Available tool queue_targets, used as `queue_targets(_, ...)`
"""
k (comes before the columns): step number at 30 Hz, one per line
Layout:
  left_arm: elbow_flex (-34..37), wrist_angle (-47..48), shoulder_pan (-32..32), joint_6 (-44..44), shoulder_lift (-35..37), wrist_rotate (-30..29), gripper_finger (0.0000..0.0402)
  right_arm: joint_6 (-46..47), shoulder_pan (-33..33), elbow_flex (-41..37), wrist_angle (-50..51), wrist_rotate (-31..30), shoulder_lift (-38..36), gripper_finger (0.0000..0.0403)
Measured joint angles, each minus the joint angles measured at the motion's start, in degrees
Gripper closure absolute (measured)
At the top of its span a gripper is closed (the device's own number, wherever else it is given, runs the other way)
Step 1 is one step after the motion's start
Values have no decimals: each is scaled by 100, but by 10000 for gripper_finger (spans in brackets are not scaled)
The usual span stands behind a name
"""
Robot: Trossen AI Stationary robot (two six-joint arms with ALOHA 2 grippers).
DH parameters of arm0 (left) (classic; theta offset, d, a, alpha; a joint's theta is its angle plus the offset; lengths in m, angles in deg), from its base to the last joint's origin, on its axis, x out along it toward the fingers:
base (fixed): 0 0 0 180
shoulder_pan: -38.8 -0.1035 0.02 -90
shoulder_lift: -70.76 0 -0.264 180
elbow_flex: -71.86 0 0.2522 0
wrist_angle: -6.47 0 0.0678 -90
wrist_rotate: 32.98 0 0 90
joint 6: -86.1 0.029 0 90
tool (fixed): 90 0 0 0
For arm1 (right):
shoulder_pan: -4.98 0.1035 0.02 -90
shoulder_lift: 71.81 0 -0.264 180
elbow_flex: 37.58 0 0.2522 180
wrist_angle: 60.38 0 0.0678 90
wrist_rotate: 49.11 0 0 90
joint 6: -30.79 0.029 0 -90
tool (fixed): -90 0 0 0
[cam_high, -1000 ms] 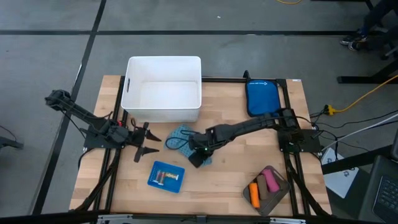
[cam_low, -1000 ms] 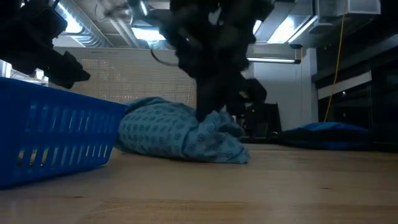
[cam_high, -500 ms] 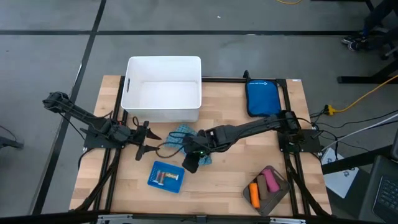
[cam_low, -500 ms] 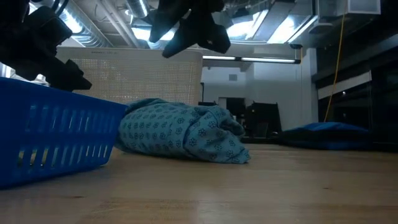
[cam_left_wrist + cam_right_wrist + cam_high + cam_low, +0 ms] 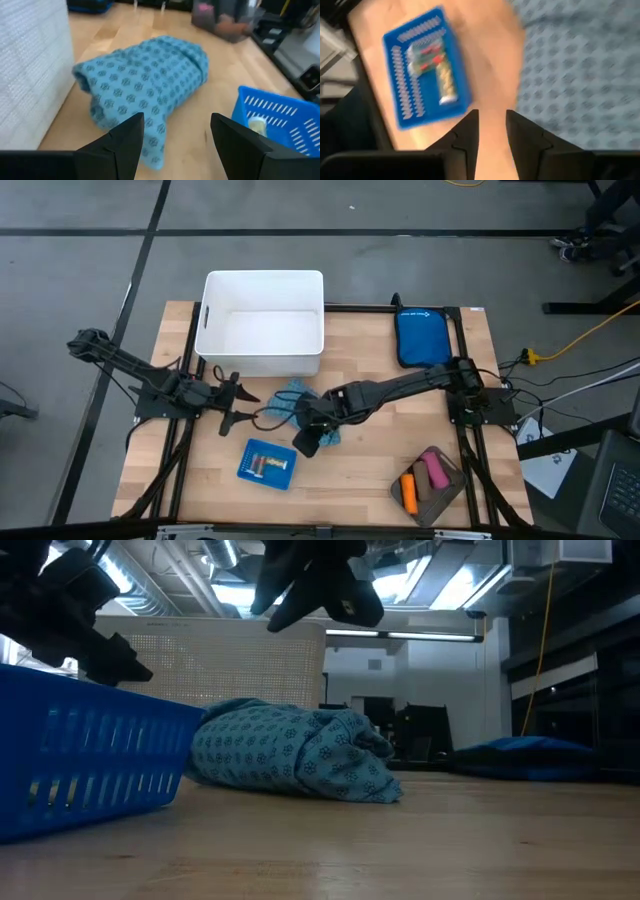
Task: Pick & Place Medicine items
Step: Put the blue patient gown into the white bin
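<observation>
A pink block and an orange tube lie in a grey tray at the table's near right corner. Small white, yellowish and red bits lie in a blue basket. My right gripper hovers narrowly open above the table, between the basket and a teal patterned cloth. It holds nothing. My left gripper is wide open, level, left of the cloth. A dark brown stick lies in the grey tray too.
A white bin stands at the far edge, its wall close to my left gripper. A blue pouch lies at the far right. Bare wood lies between the cloth and the grey tray.
My right gripper was down on the cloth's near edge; it has risen clear of it and moved a little toward the table's near left, toward the blue basket. The cloth stays on the table, its near end settled back.
</observation>
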Motion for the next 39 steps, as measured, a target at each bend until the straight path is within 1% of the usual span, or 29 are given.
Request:
queue_targets(2,-186,301,-39,-32,-72,-86,176,163,25,0,82,25,0,318)
queue_targets(4,-386,519,-74,-87,-169,-124,175,194,80,0,133,-231,0,328)
queue_targets(6,-526,541,-81,-103,-290,-116,176,218,158,0,255,-466,0,336)
queue_targets(11,-804,553,-105,-268,-638,-143,175,224,373,0,540,-571,0,355)
queue_targets(14,-947,555,-254,-872,-841,-51,175,266,551,0,749,-1219,0,367)
queue_targets(16,-1013,553,-392,-1519,-937,224,175,268,663,0,1032,-1689,0,371)
queue_targets(19,-1034,449,-625,-2504,-1028,1135,175,605,840,0,1740,-2319,0,370)
queue_targets(21,-1034,436,-747,-3235,-1092,1633,175,1124,957,-32,2417,-2778,0,365)
queue_targets(22,-1034,449,-793,-3489,-1119,1805,175,1474,1005,-95,2709,-2950,0,360)
queue_targets(24,-1034,553,-889,-3778,-1169,1976,175,2241,1070,-258,3211,-3016,5,348)
queue_targets(25,-1034,616,-965,-3825,-1201,2021,175,2603,1087,-339,3419,-2942,11,341)
queue_targets(27,-1032,650,-1193,-3762,-1255,2232,175,3135,1095,-560,3547,-2559,9,321)
queue_targets(30,-1034,638,-1648,-3506,-1280,2508,175,3396,1076,-910,3464,-1916,22,281)
queue_targets(32,-1034,636,-1927,-3259,-1280,2564,175,3507,1071,-1145,3210,-1701,11,251)
queue_targets(35,-1034,593,-2309,-2989,-1282,2765,175,3765,1095,-1407,2946,-1736,22,203)
queue_targets(39,-1034,594,-2671,-2914,-1285,3224,175,4248,1216,-1598,2705,-2029,22,153)
